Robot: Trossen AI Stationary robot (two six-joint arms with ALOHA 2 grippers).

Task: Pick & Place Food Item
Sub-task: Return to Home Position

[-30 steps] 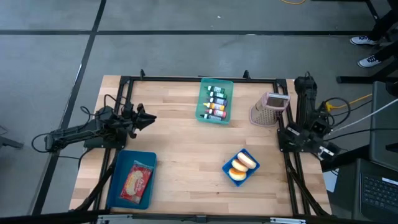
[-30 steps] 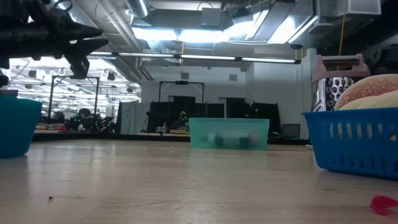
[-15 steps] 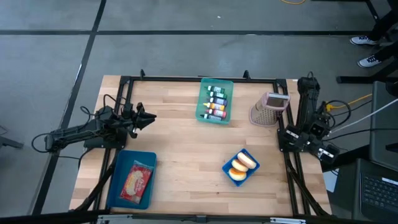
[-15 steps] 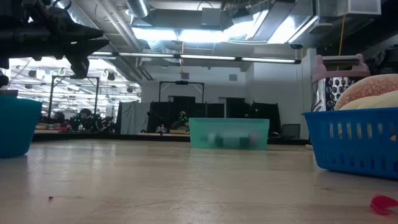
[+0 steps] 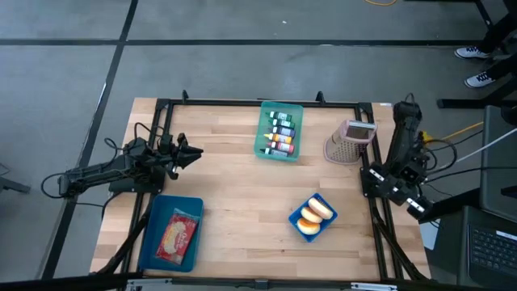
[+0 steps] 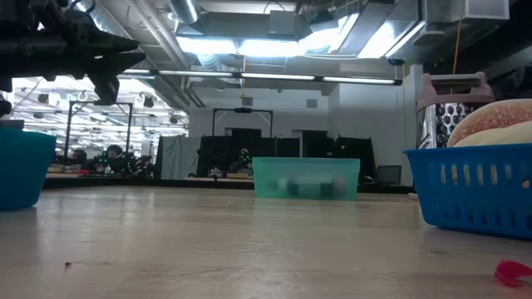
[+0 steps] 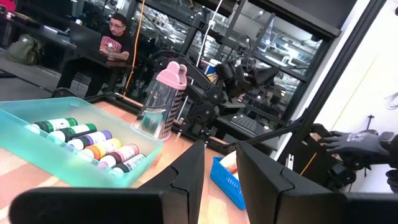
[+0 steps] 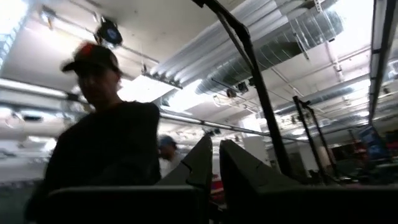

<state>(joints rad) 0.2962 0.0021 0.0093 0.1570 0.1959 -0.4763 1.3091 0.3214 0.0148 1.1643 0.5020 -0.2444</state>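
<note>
Left gripper, 9 o'clock: fingers slightly parted, empty. Right gripper (3 o'clock edge): seemingly closed, empty.

On the table, the tray of bottles sits at the back centre, with the grater to its right, near the back right corner. The small basket holding donuts stands right of centre toward the front, apart from the grater. The large bin lies at the front left corner, a packet lying inside it
</note>
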